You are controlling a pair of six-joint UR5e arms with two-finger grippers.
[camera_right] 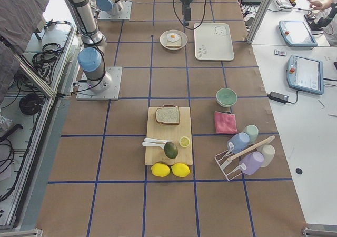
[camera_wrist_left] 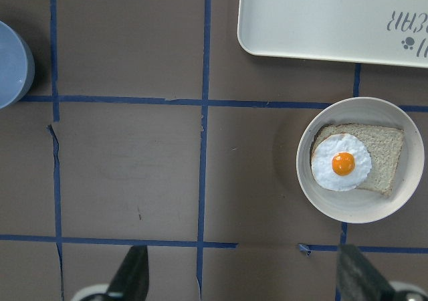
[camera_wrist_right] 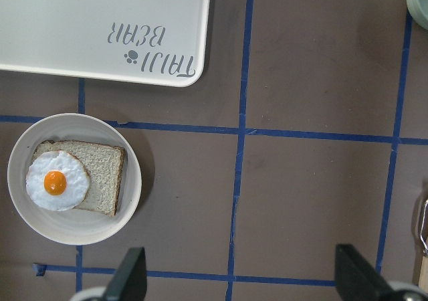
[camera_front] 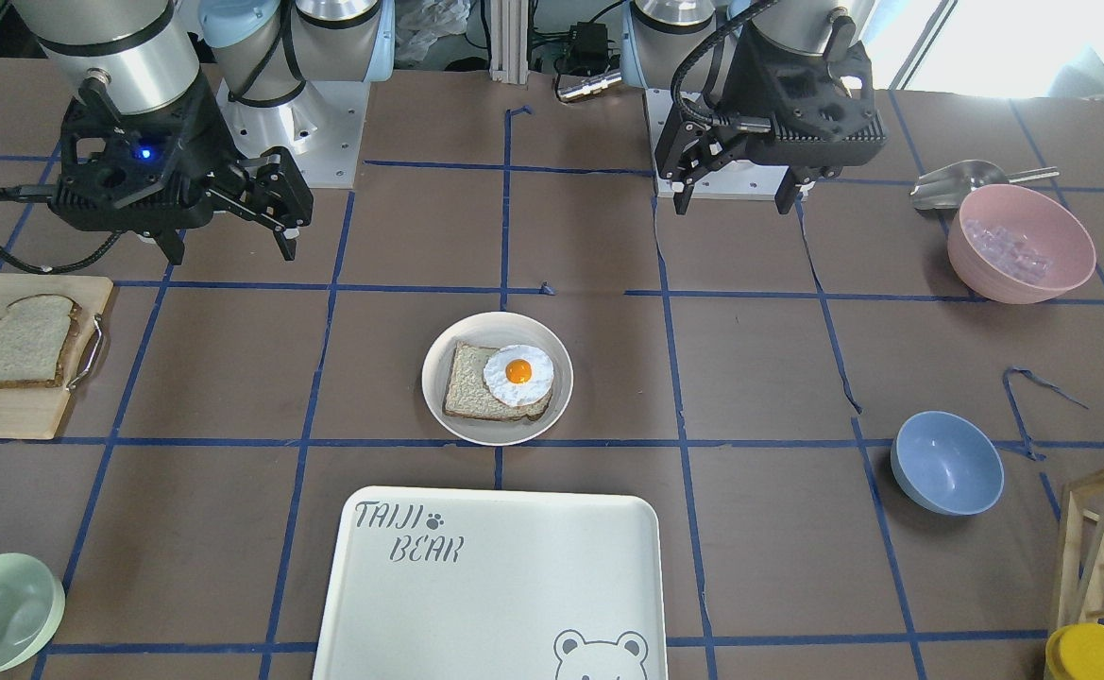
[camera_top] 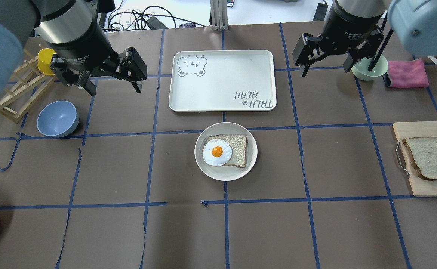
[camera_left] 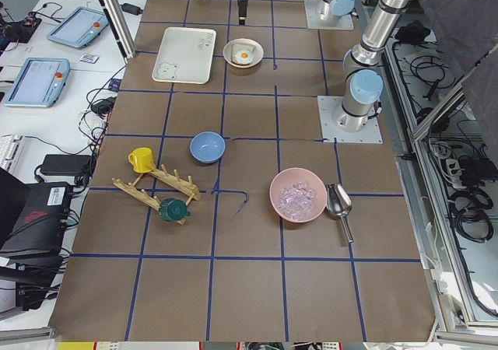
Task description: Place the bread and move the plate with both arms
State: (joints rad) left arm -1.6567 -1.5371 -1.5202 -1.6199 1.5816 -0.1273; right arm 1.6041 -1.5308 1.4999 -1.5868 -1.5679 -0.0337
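Brown paper surface: covers the table (camera_top: 110,231), which is ruled into squares by blue tape (camera_top: 302,164).
Clock reference: overhead view, with the plate as the dial centre.
Plate: the plate (camera_top: 224,175) sits flat on the table near its middle, astride a tape line. It carries a squarer slice (camera_top: 239,149).
Fried egg: the fried egg (camera_top: 217,151) lies on the 9 o'clock half of that slice and overhangs its edge.
Bread: the bread (camera_top: 427,157) lies flat on a wooden board (camera_top: 424,186) at 3 o'clock, well apart from the plate. Its dark crust faces the board's metal handle (camera_top: 401,157). Neither gripper touches it.
Tray: the tray (camera_top: 222,82), printed "TAIJI BEAR", lies at 12 o'clock, near the plate but not touching it.
Left gripper: the left gripper (camera_top: 115,87) hangs above the table at 10 o'clock. Its jaws are spread wide with nothing between them.
Right gripper: the right gripper (camera_top: 325,71) hangs above the table at 2 o'clock. Its jaws are likewise spread and empty.
Wrist views: both look straight down. Each shows two fingertips at the lower frame edge, far apart, with bare table between them.
Blue bowl: the blue bowl (camera_top: 57,118) stands at 9 o'clock, below the left gripper in the view.
Green bowl: the green bowl (camera_top: 369,69) stands beyond the right gripper, with a pink cloth (camera_top: 407,73) just beside it.
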